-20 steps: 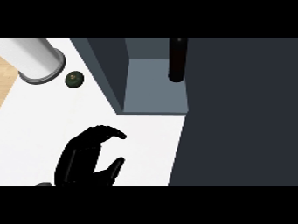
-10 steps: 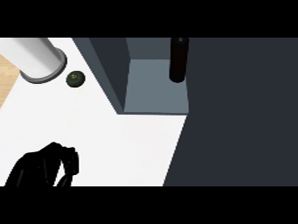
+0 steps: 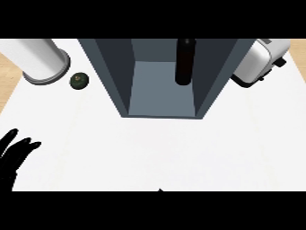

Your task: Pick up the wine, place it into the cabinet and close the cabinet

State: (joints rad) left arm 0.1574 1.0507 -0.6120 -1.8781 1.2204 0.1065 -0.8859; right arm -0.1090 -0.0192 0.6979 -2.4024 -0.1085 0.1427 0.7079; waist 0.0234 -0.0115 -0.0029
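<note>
Inside the cabinet stood the wine, probably heavy, slick glass best gripped mid-body; the left hand had fingers straight, empty.

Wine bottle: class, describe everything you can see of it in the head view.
The wine bottle is slim, dark, almost black, with no visible label. It seems to stand upright inside the open grey cabinet, right of centre and toward the back, with its base on the cabinet floor. Its top reaches the view's upper edge. Nothing else touches it.
</note>
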